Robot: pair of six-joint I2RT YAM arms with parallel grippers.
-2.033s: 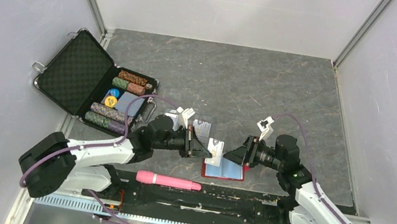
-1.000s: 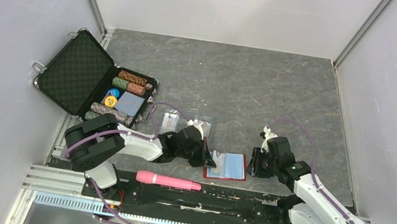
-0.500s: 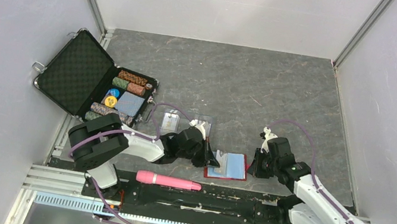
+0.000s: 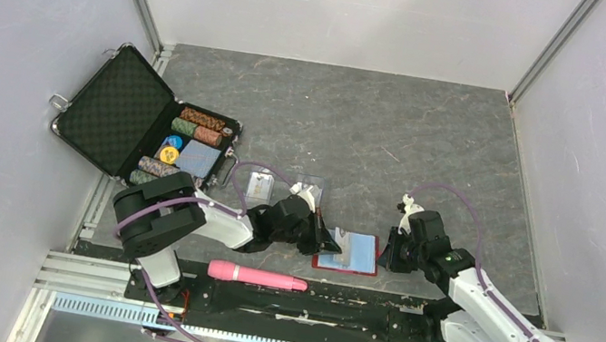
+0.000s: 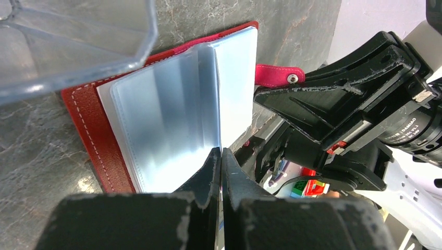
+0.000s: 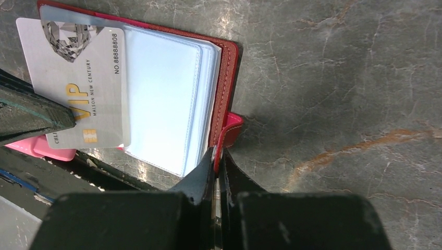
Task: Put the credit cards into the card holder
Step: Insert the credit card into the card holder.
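The red card holder [image 4: 361, 259] lies open near the table's front edge, its pale blue pockets [image 6: 161, 94] facing up. My left gripper [image 4: 327, 241] is shut on a credit card [image 6: 78, 83], a pale card with gold "VIP" print. The card is held tilted just above the left page of the card holder [image 6: 228, 73]. In the left wrist view the card runs edge-on between the fingers of the left gripper [image 5: 220, 152], in front of the card holder [image 5: 86, 120]. My right gripper [image 6: 216, 152] is shut on the holder's red snap tab [image 6: 233, 125], at the holder's right edge, where the right gripper [image 4: 387, 250] rests low.
A clear plastic hinged case [image 4: 307, 188] lies open just behind the holder with another card [image 4: 259, 185] in it; its lid [image 5: 68, 41] hangs over the left wrist view. A black chip briefcase [image 4: 116, 109] stands open at the left. A pink object [image 4: 257, 276] lies along the front rail.
My left gripper has carried the card to the right, over the holder's left page. My right gripper has closed on the snap tab.
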